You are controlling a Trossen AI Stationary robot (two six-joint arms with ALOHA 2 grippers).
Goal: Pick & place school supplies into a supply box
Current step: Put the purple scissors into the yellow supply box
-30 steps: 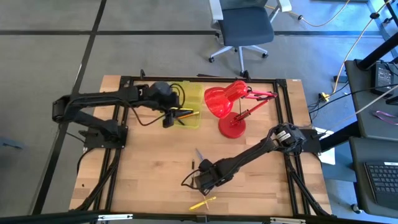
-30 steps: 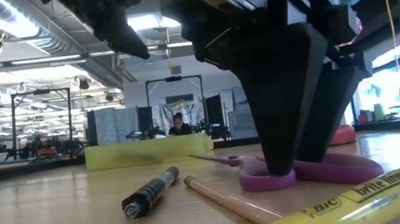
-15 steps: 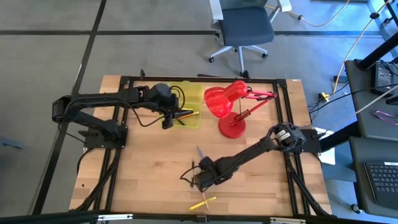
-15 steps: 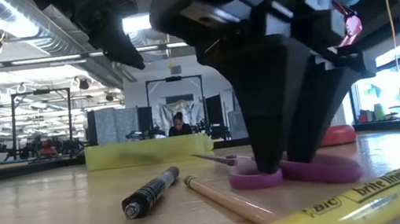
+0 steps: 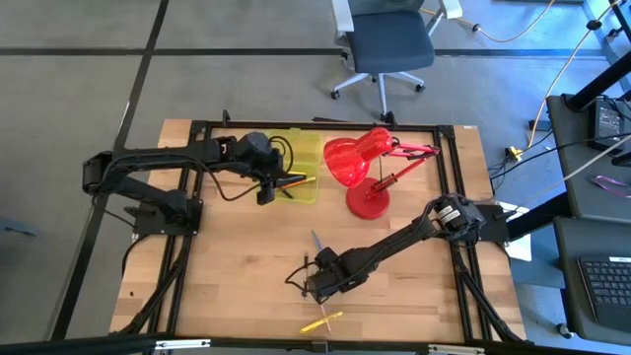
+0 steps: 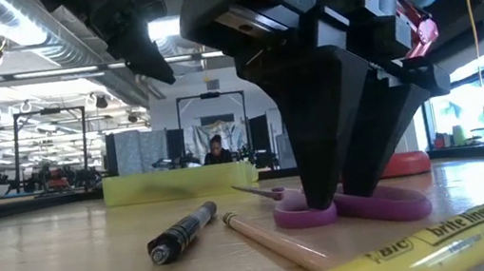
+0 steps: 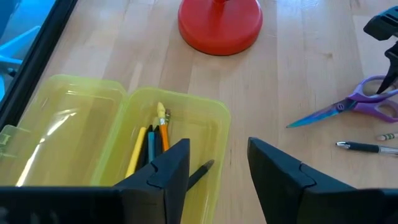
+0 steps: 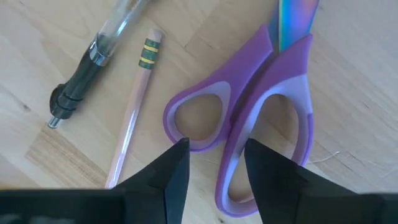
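Observation:
Purple-handled scissors lie flat on the wooden table, blades toward the far edge. My right gripper stands on their handles, pointing down and part open. A black pen and a pencil lie beside the scissors, and a yellow highlighter lies nearer the front edge. The yellow-green supply box stands open at the back with several pens and pencils in it. My left gripper hovers open and empty above the box's near end. My right gripper comes from above, its fingers pointing down at the scissors' handle end. The middle of the handles, where the two loops meet, sits between the two fingers. Whether each tip stands inside a loop or on its rim, I cannot tell. The scissors lie flat on the table.
A red desk lamp stands just right of the box, its shade close to the box's far end. The box's lid lies folded open beside the tray. A dark metal frame runs around the table. An office chair stands beyond the far edge.
My right gripper has rolled a little about its downward axis while staying over the scissors' handles. The handle loops have slid slightly along the table with it, and the scissors still lie flat.

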